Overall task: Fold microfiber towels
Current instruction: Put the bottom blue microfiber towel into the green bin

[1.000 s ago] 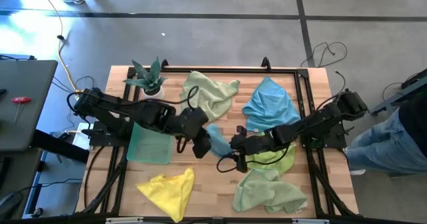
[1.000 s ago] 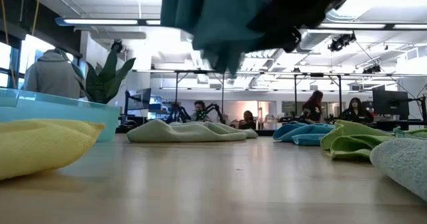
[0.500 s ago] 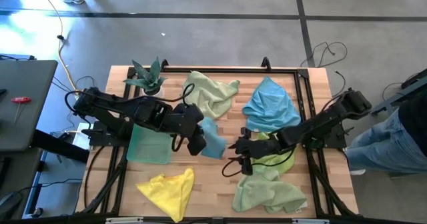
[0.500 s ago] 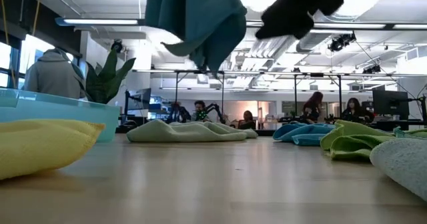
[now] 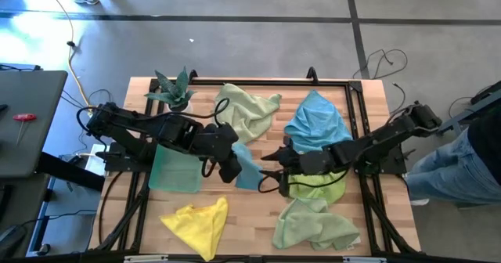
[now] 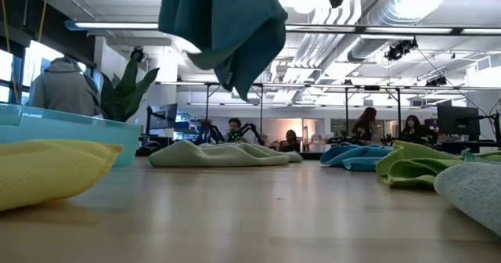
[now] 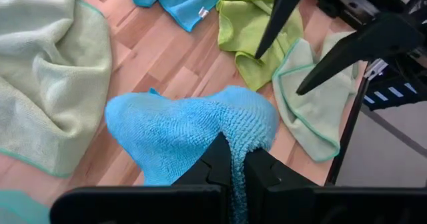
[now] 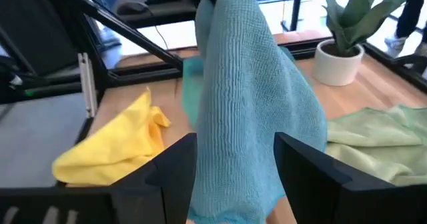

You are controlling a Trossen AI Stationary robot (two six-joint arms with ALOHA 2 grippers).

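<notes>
Teal towel hung in the air from the left gripper, mid-table.

The left gripper (image 5: 232, 169) was clamped tight on a bunch of the teal towel (image 5: 246, 166), which dangled clear of the table (image 5: 250, 216). Just beside it the right gripper (image 5: 268, 169) stood with fingers partly open, holding nothing, the cloth hanging in front of them. Farther off lay the yellow towel (image 5: 197, 222), pale green towels (image 5: 249, 110) and sky blue towel (image 5: 317, 122).

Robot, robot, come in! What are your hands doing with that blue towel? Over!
Left hand shut on teal towel, lifted off the table. Right hand open beside it. Nothing in the way.
</notes>
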